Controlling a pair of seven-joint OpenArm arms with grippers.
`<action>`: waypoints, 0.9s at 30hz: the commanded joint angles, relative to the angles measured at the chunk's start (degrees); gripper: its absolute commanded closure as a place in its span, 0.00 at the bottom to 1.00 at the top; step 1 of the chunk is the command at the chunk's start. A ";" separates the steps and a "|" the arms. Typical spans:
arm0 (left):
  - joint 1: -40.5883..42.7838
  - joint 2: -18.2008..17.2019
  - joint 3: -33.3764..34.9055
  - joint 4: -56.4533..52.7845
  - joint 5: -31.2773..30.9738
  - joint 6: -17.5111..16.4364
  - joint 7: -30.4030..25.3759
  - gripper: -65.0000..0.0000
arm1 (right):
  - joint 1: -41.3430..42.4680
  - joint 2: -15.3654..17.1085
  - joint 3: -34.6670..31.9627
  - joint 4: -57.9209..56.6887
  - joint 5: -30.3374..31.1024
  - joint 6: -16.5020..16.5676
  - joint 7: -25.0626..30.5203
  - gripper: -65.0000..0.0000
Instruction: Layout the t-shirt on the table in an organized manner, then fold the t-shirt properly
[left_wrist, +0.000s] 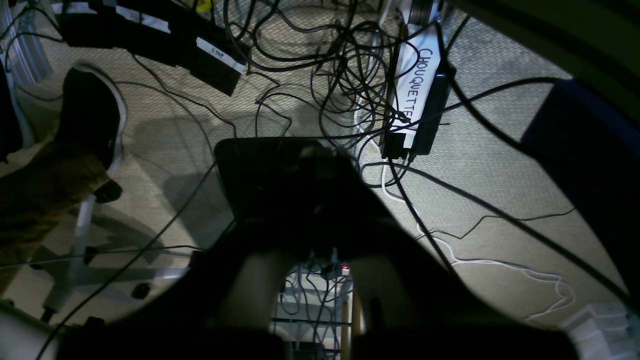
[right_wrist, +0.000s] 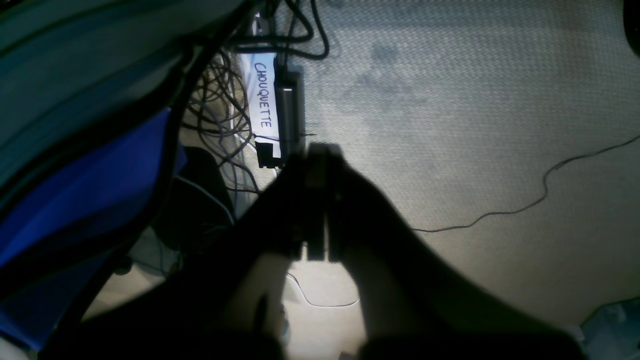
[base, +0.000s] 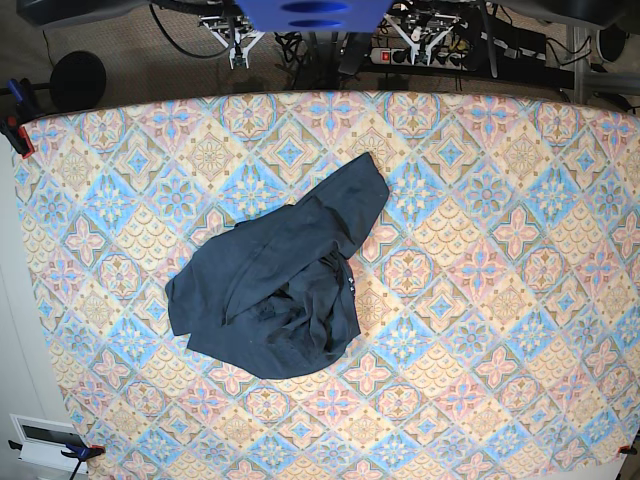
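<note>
Lying crumpled, the t-shirt (base: 280, 280) runs diagonally, sleeve toward the far right; both pincers closed, empty.

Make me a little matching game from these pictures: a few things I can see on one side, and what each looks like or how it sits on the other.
Things:
1. t-shirt
2. table
3. right gripper
4. label reading CHOUQUETTE

Descriptions:
A. shut, hanging above the carpeted floor
B. white, among tangled black cables
C. dark navy, lying crumpled
D. covered in pink, blue and cream diamond tiles

Pairs: 1-C, 2-D, 3-A, 4-B
</note>
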 joint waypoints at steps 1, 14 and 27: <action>0.47 -0.22 0.21 0.15 0.00 0.05 -0.07 0.99 | -0.52 0.09 0.17 0.01 0.17 0.21 0.25 1.00; 11.46 -7.43 0.21 12.46 0.00 -0.03 0.19 0.99 | -15.64 6.16 0.08 17.86 0.17 0.30 -4.23 1.00; 30.44 -12.88 0.21 38.83 -0.36 -0.03 0.10 1.00 | -33.49 11.61 -0.27 41.15 14.50 0.30 -3.79 1.00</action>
